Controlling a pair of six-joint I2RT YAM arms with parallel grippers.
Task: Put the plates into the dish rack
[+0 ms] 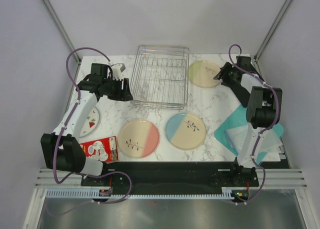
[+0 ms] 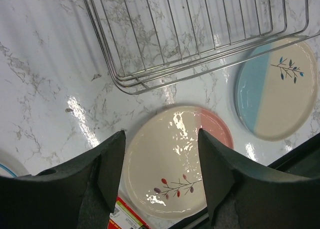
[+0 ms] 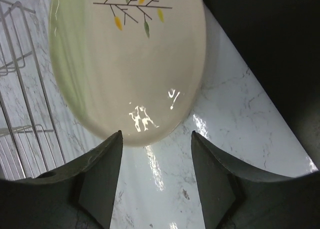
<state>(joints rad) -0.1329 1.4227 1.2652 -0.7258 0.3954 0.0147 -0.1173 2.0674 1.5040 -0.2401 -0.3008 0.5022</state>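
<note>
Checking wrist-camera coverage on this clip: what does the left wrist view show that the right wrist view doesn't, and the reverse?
Only the left wrist view: the pink plate, the blue plate and a corner of the red-and-white packet, all flat on the table.
Only the right wrist view: the green plate, lying just ahead of the right gripper, and an edge of the table.
Both: part of the dish rack with no plate in it, the marble table top, and an open gripper holding nothing, the left gripper included.

Top view looks down on the whole table (image 1: 217, 103); both wrist views, close above it, share the dish rack (image 1: 160, 78).
</note>
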